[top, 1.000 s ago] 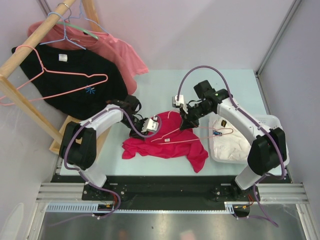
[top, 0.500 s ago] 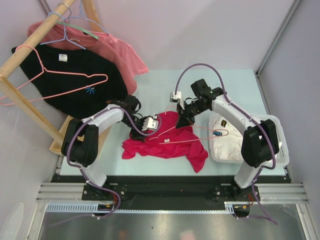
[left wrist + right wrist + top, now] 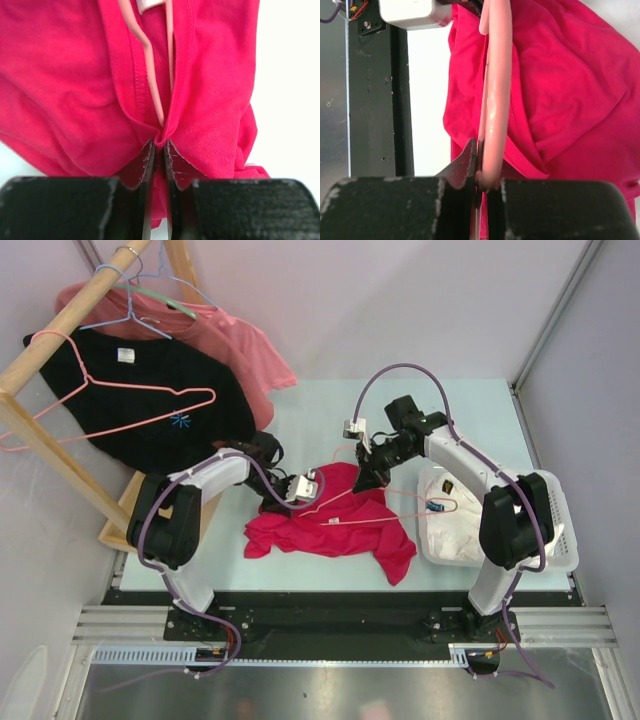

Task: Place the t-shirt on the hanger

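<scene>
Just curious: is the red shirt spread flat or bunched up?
Bunched: the shirt lies crumpled, folds pinched in the left hand.

3 t-shirts, 5 hangers, 2 robot arms, 1 basket, 1 wooden rack

The pale mint desk carries two things directly besides the wooden rack. The crimson t-shirt lies crumpled near the front edge at the middle, one sleeve trailing toward the front right. A white basket sits at the right front corner, with white cloth inside.
</scene>
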You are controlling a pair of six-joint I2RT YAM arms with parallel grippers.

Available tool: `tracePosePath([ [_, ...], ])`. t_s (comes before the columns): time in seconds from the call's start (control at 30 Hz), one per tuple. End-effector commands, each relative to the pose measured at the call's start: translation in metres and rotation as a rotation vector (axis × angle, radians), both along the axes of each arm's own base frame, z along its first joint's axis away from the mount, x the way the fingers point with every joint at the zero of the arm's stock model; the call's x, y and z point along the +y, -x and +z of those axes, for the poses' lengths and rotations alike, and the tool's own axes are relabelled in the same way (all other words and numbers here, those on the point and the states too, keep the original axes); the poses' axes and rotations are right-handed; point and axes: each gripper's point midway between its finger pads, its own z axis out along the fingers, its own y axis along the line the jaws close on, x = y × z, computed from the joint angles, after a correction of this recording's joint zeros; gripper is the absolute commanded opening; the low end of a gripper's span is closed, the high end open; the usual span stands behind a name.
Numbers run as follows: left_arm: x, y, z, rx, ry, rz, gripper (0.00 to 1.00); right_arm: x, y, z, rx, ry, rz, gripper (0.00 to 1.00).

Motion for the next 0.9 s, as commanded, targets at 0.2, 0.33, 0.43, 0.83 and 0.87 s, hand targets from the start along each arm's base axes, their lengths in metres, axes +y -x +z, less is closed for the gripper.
tracePosePath([
  [0.2, -0.015, 0.015, 0.062, -0.066, 0.131, 0.017, 0.2, 0.031, -0.005, 0.022, -0.013, -0.119, 0.015, 0.0],
  [0.33, -0.018, 0.023, 0.084, -0.102, 0.172, 0.019, 0.2, 0.043, 0.002, 0.035, -0.022, -0.165, 0.042, 0.0],
  [0.43, -0.022, 0.027, 0.096, -0.111, 0.199, 0.028, 0.2, 0.053, 0.009, 0.036, -0.023, -0.188, 0.075, 0.0],
  [0.83, -0.036, 0.058, 0.139, -0.141, 0.341, 0.087, 0.17, 0.111, 0.024, 0.027, -0.043, -0.258, 0.183, 0.0],
  [0.87, -0.036, 0.059, 0.142, -0.153, 0.35, 0.101, 0.18, 0.115, 0.027, 0.027, -0.033, -0.26, 0.187, 0.0],
])
